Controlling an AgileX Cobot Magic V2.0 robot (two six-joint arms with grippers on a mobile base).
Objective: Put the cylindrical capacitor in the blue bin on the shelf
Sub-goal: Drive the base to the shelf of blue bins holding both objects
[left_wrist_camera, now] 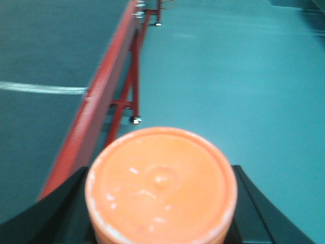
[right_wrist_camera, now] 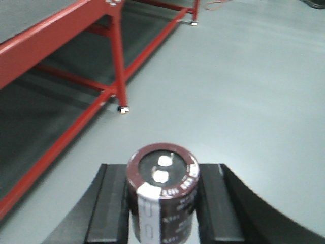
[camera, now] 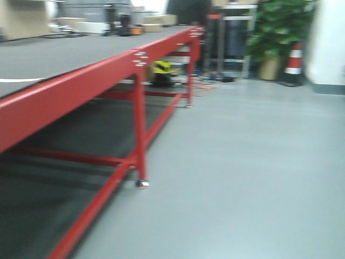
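The cylindrical capacitor (right_wrist_camera: 162, 195), dark brown with a pale stripe and two silvery terminals on top, stands upright between the black fingers (right_wrist_camera: 109, 203) of my right gripper (right_wrist_camera: 161, 203), which is shut on it above the grey floor. My left gripper (left_wrist_camera: 161, 203) is shut on a large orange cylinder (left_wrist_camera: 161, 185) whose round end fills the lower part of the left wrist view. The blue bin and the shelf are out of view. Neither gripper shows in the front view.
A long red steel-framed table (camera: 81, 86) runs along the left, with legs (camera: 140, 135) and low cross rails (right_wrist_camera: 56, 152) on small feet. Grey floor (camera: 242, 162) spreads to the right. Far back stand a potted plant (camera: 280, 32), a traffic cone (camera: 294, 65) and cables.
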